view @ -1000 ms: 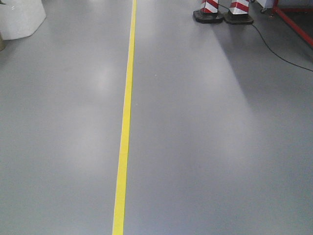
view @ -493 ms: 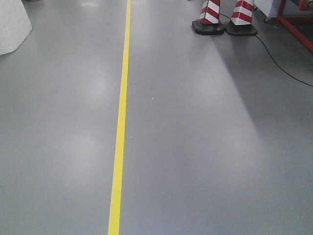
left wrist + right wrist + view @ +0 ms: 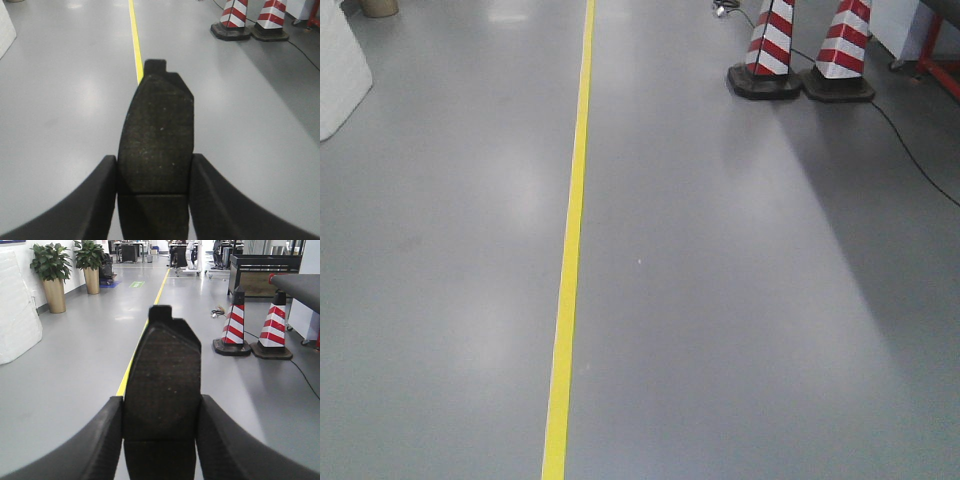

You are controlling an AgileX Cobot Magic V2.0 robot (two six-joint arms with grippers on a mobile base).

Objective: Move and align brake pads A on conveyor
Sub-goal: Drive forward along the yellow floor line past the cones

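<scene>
1. Carrying is the step we judge to be in hand: our left gripper [image 3: 152, 167] is clamped on a brake pad [image 3: 156, 125], our right gripper [image 3: 161, 405] on a second brake pad [image 3: 162, 360], both held above the grey floor [image 3: 740, 300].
2. We cannot place the conveyor for sure; a dark surface [image 3: 297, 286] with a red end, far right, may be it.
3. Next we must reach the belt and lay both pads down aligned.
4. We can read no writing; only a yellow line [image 3: 570, 260] and striped cones [image 3: 772, 50] mark the floor.
</scene>
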